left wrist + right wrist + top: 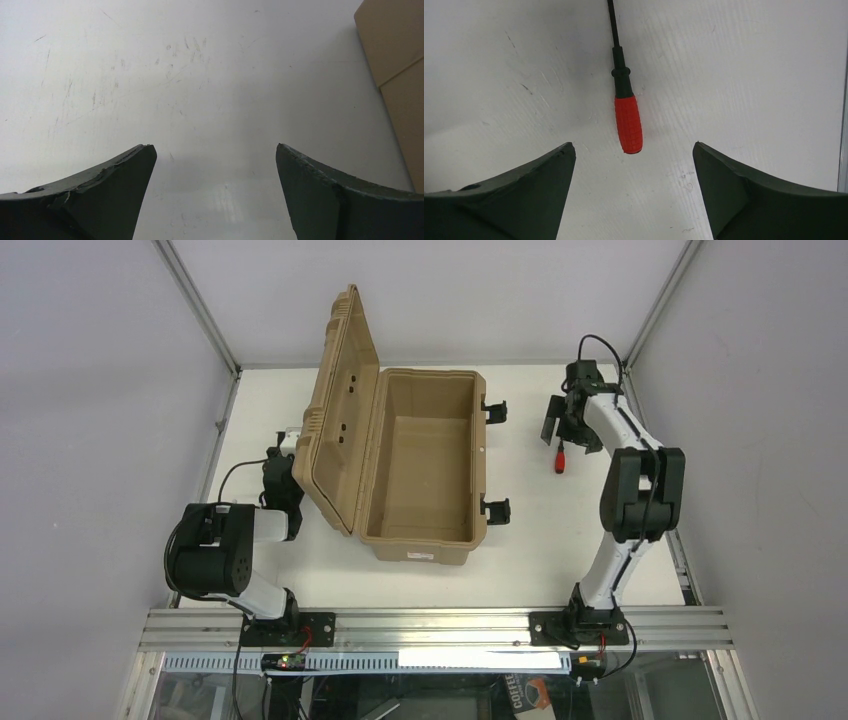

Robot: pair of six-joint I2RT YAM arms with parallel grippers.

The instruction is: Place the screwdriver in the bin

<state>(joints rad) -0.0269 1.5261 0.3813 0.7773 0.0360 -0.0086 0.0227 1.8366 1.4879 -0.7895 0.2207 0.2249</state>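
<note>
Outside the open bin, screwdriver on table

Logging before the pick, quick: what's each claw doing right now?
Left claw: open, holding nothing.
Right claw: open, empty; the small red-handled screwdriver with a thin black shaft lies just ahead of it, ungrasped.

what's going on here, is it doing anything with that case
The right gripper hangs open just over the screwdriver, which lies on the table to the right of the bin and is not yet gripped. The bin stands empty with its lid swung up. The left gripper is open too, low over the table beside the lid, holding nothing.
</note>
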